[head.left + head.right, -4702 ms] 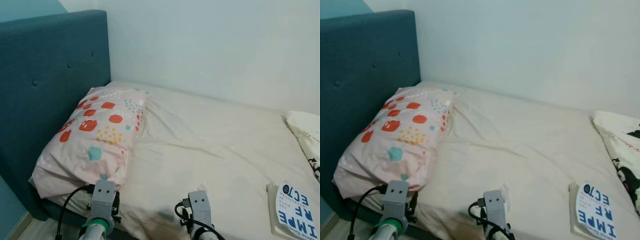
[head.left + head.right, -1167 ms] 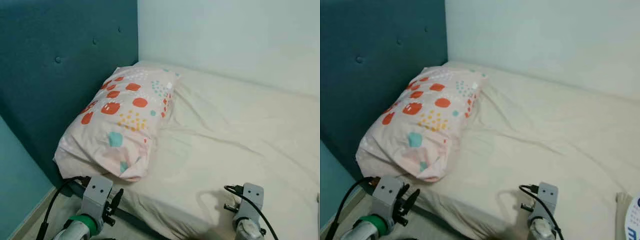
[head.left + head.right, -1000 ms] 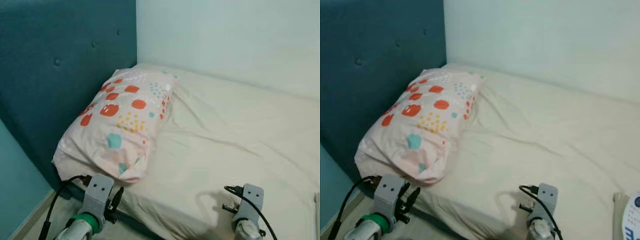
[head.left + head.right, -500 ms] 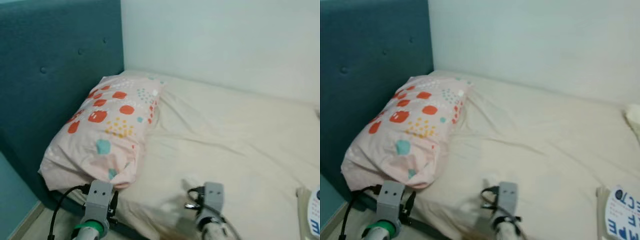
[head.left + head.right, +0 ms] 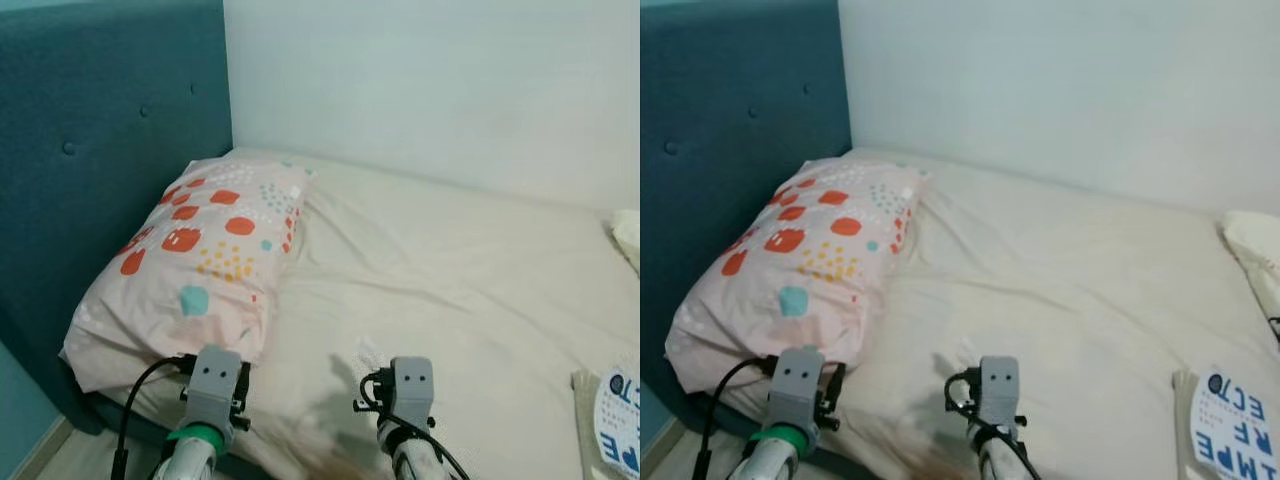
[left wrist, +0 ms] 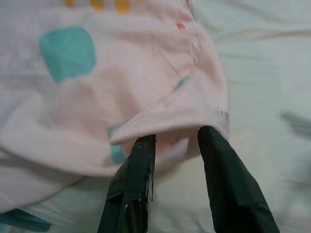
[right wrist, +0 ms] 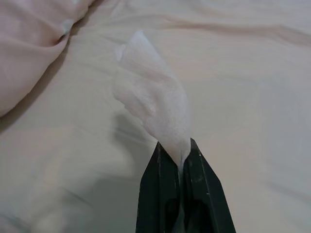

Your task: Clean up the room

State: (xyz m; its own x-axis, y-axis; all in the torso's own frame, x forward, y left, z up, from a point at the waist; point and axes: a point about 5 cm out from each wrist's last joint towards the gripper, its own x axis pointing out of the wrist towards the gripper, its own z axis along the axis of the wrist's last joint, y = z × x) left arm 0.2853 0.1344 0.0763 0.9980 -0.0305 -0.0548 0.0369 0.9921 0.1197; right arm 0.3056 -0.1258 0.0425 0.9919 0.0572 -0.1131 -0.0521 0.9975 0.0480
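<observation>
A crumpled white tissue stands up from between the fingertips of my right gripper, which is shut on it just above the cream bed sheet. In the left eye view the tissue pokes up in front of my right wrist at the bed's near edge. My left gripper is open, its two black fingers pointing at the lower corner of the pink pillow with red, yellow and teal spots. Nothing is between them.
A teal padded headboard stands behind the pillow on the left, with a pale wall along the far side of the bed. A book with blue letters lies at the near right, and a white printed cloth beyond it.
The camera has swung back to the right, so the book and the white cloth are in view again. Both arms stay low at the bed's near edge, the right one now closer to the left.
</observation>
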